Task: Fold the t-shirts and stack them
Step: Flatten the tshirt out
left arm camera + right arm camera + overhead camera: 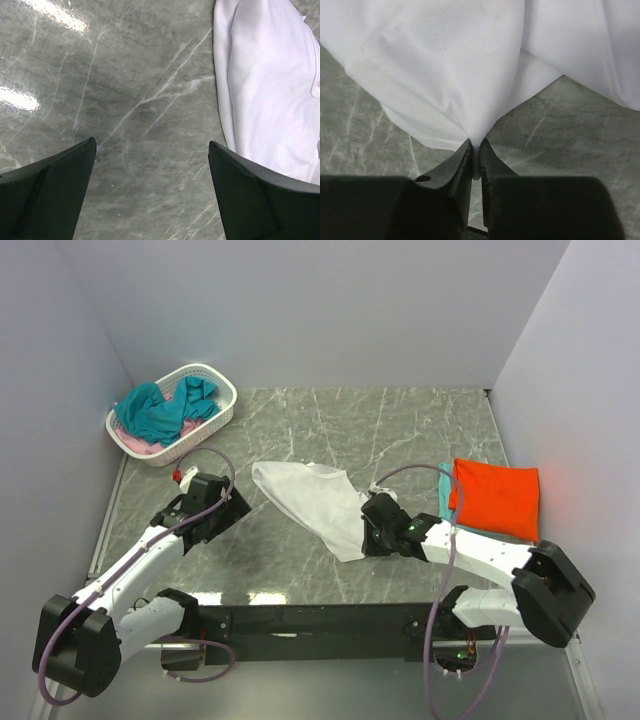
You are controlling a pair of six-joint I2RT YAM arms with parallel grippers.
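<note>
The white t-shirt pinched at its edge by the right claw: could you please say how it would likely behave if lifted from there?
Probably floppy: the white t-shirt gathers into folds where the right claw pinches it, so it should hang and drape. Likely light, as the thin fabric lies flat and creased on the table.

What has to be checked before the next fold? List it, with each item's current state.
1. Grip of right tool on the white t-shirt edge, shut: ok.
2. Readiness of left tool, open, empty, beside that shirt: ok.
3. White t-shirt spread flat: not ok, bunched and creased.
4. Folded orange-red t-shirt apart from the white one: ok.
5. Number of cloth layers the right tool pinches: cannot tell.
</note>
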